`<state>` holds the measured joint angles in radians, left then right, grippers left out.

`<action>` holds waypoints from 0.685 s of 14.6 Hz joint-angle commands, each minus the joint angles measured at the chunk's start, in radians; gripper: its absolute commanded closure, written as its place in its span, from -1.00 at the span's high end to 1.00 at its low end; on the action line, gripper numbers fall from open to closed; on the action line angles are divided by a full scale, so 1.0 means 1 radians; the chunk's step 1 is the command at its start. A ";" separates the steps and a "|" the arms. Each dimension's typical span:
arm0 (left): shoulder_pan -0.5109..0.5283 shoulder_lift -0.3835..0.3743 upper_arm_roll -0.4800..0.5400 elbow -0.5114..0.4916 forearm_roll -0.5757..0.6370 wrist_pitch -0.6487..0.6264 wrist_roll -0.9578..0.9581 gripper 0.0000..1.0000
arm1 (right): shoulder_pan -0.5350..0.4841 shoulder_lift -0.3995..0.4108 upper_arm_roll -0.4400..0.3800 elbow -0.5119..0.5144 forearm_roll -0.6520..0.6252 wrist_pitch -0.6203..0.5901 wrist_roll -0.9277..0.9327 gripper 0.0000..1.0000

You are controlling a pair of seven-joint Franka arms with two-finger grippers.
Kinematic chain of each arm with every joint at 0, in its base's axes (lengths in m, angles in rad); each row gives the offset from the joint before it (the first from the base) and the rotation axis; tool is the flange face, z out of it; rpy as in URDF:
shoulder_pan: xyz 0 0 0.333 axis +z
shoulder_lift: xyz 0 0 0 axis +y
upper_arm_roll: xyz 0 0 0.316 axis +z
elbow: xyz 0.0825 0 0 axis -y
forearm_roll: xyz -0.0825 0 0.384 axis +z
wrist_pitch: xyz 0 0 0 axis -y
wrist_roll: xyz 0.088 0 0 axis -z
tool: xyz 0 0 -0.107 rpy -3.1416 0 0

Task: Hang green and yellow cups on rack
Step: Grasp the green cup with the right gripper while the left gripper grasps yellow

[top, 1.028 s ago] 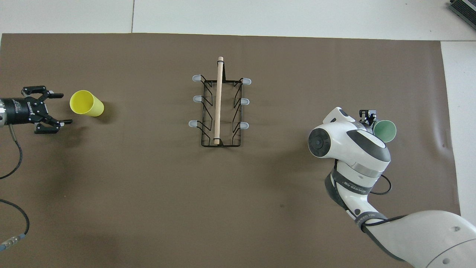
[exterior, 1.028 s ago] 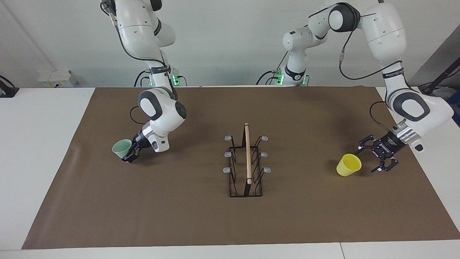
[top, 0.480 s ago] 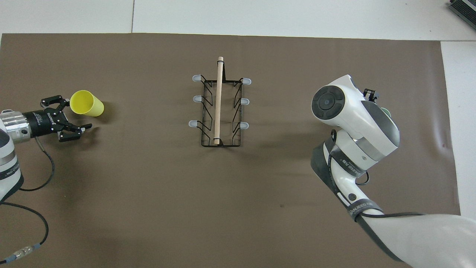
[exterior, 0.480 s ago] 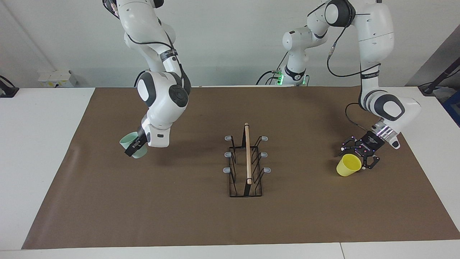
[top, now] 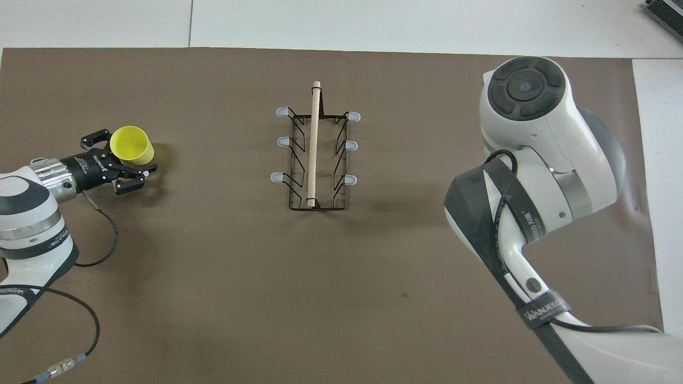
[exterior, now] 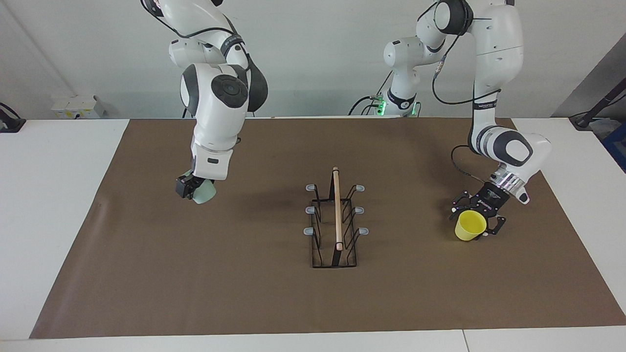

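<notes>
The pale green cup [exterior: 206,195] hangs over the mat toward the right arm's end of the table, with my right gripper [exterior: 192,189] shut on it. In the overhead view the right arm hides both of them. The yellow cup [exterior: 470,225] [top: 133,145] stands on the mat toward the left arm's end. My left gripper [exterior: 478,218] [top: 120,159] is open, with a finger on each side of that cup's mouth end. The black wire rack [exterior: 336,222] [top: 315,154], with its wooden top dowel, stands at mid-table with no cup on its grey-tipped pegs.
A brown mat [exterior: 244,293] [top: 213,293] covers most of the white table. The left arm's cable [top: 101,250] trails over the mat near the robots. The right arm's large wrist [top: 533,138] hangs high over the mat at its own end.
The right arm has lifted the green cup off the mat and carried it a little toward the rack. The open left gripper has closed in around the yellow cup, which shifted slightly.
</notes>
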<state>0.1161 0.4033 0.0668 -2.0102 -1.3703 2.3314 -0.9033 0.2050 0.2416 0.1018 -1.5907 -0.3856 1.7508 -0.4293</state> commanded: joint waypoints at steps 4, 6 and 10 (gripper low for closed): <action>-0.026 -0.021 0.007 -0.027 -0.038 0.029 0.086 1.00 | -0.044 -0.103 0.006 -0.020 0.262 0.099 0.031 -1.00; -0.073 -0.027 0.007 -0.028 -0.049 0.096 0.093 0.75 | -0.047 -0.119 0.006 -0.032 0.342 0.130 0.027 -1.00; -0.116 -0.037 0.010 -0.025 -0.049 0.152 0.115 -1.00 | -0.047 -0.154 0.007 -0.077 0.462 0.249 0.027 -1.00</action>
<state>0.0212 0.3989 0.0648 -2.0099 -1.3930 2.4567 -0.8230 0.1710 0.1344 0.1000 -1.6035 0.0101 1.9354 -0.4123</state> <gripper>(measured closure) 0.352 0.300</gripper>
